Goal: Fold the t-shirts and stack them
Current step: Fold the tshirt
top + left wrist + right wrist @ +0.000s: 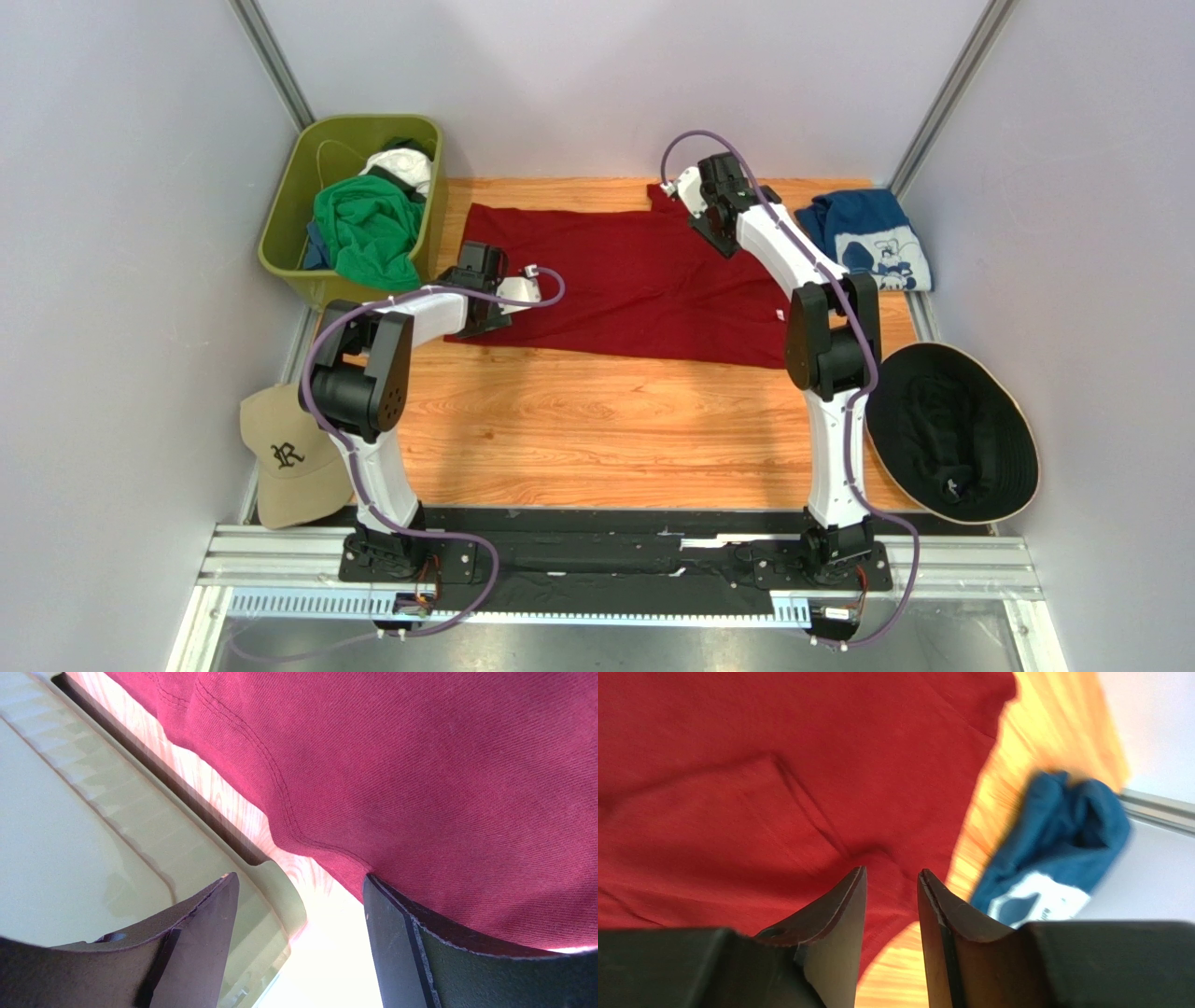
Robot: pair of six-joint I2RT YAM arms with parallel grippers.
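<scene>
Top external, wooden table (603, 434), grey walls (112, 210)

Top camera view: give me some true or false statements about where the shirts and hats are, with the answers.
1. The dark red t-shirt lies spread on the table. True.
2. The green t-shirt lies on the table. False: it is in the green bin.
3. The navy-blue t-shirt sits at the table's far right corner. True.
4. The black hat is beside the left arm. False: it is beside the right arm; the tan cap is on the left.
</scene>
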